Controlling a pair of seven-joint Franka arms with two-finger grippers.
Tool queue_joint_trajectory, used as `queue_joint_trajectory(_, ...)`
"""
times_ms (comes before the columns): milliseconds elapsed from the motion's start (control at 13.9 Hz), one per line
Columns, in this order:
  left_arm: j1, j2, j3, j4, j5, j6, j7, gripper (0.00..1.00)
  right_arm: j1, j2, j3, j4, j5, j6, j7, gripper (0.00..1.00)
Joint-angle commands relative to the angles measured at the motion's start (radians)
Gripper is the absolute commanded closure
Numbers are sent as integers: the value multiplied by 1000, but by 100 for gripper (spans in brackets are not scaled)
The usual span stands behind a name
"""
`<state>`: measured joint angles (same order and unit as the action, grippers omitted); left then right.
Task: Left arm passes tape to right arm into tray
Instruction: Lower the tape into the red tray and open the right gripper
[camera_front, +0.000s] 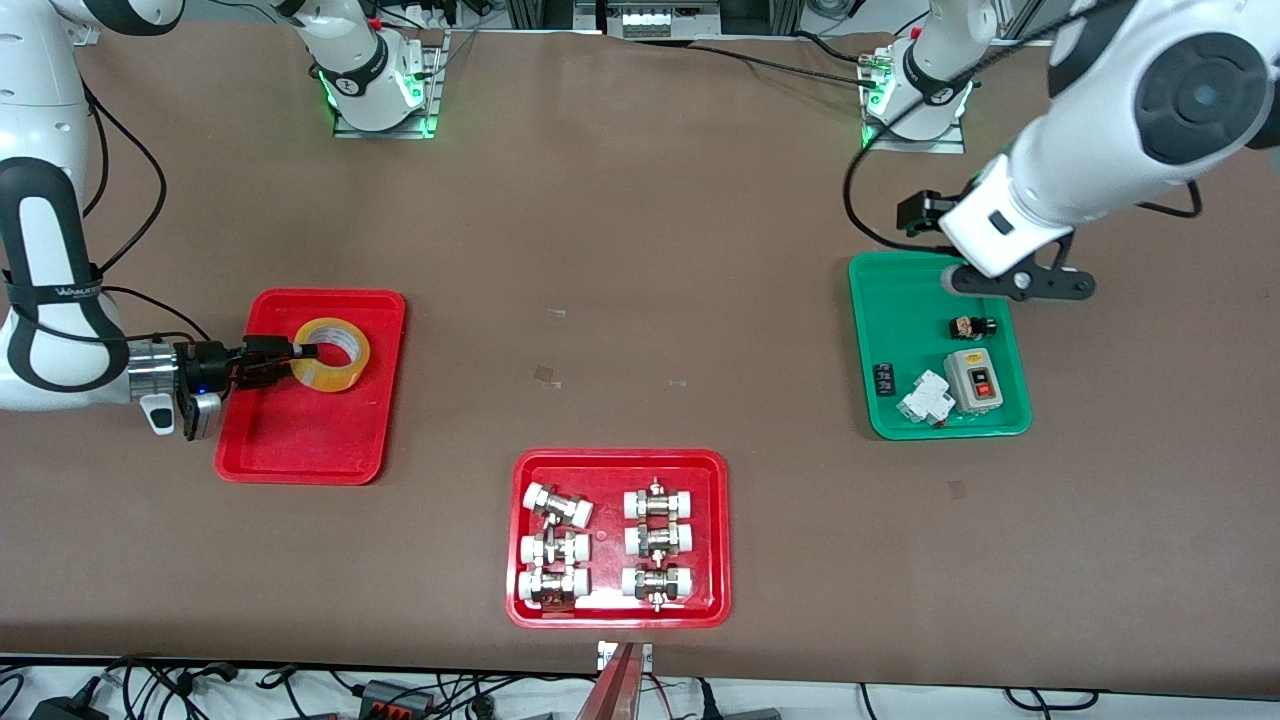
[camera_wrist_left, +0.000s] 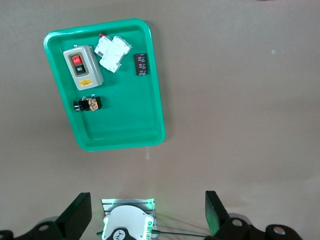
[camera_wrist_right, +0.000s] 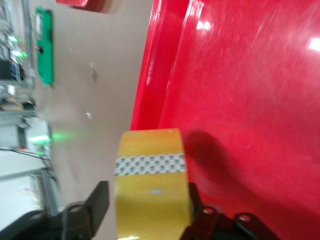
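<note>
The yellow tape (camera_front: 340, 372) lies in the red tray (camera_front: 300, 450) at the right arm's end of the table, in the half of the tray farther from the front camera. My right gripper (camera_front: 292, 354) reaches in low from the tray's outer side, with its fingers on either side of the roll's width. In the right wrist view the tape (camera_wrist_right: 150, 170) fills the space between the fingers of the right gripper (camera_wrist_right: 150, 194). One finger (camera_wrist_right: 196, 200) touches it and the other (camera_wrist_right: 100, 200) stands a narrow gap off it. My left gripper (camera_front: 1020, 283) hangs open and empty over the green tray (camera_front: 880, 300), and it shows in the left wrist view (camera_wrist_left: 147, 215).
The green tray (camera_wrist_left: 150, 100) holds a grey switch box (camera_front: 973, 381), a white breaker (camera_front: 924, 398) and small black parts. A second red tray (camera_front: 715, 530) with white-capped metal fittings sits near the front edge, mid-table. The arm bases stand along the edge farthest from the front camera.
</note>
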<state>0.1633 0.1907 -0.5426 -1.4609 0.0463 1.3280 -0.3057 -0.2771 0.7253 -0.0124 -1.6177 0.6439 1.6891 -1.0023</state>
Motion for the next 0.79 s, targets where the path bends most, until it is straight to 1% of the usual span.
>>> queue_joint_trajectory(0, 19, -141, 4, -169, 21, 72, 97, 0, 31, -17, 5, 6, -94, 73, -65, 0)
queue_joint_trajectory(72, 34, -161, 4, -194, 21, 89, 111, 0, 54, -33, 3, 6, -151, 102, -62, 0)
queue_joint_trajectory(144, 44, -168, 3, -199, 20, 97, 126, 0, 79, -53, 3, 6, -189, 124, -56, 0)
queue_joint_trajectory(215, 50, -162, 6, -187, 20, 100, 141, 0, 94, -69, 2, 6, -219, 136, -55, 0)
queue_joint_trajectory(359, 85, -142, 9, -150, 21, 99, 145, 0, 128, -116, 0, 6, -318, 188, -20, 0)
queue_joint_trajectory(431, 100, -137, 7, -141, 20, 100, 146, 0, 142, -153, 2, 6, -376, 193, 40, 0)
queue_joint_trajectory(503, 101, -125, 7, -128, 17, 100, 148, 0, 160, -191, 2, 6, -415, 192, 115, 0)
queue_joint_trajectory(575, 99, -113, 7, -110, 20, 102, 148, 0, 170, -246, 2, -7, -438, 186, 220, 0)
queue_joint_trajectory(718, 98, -102, 6, -101, 20, 102, 148, 0, 200, -369, 2, -49, -519, 173, 405, 0)
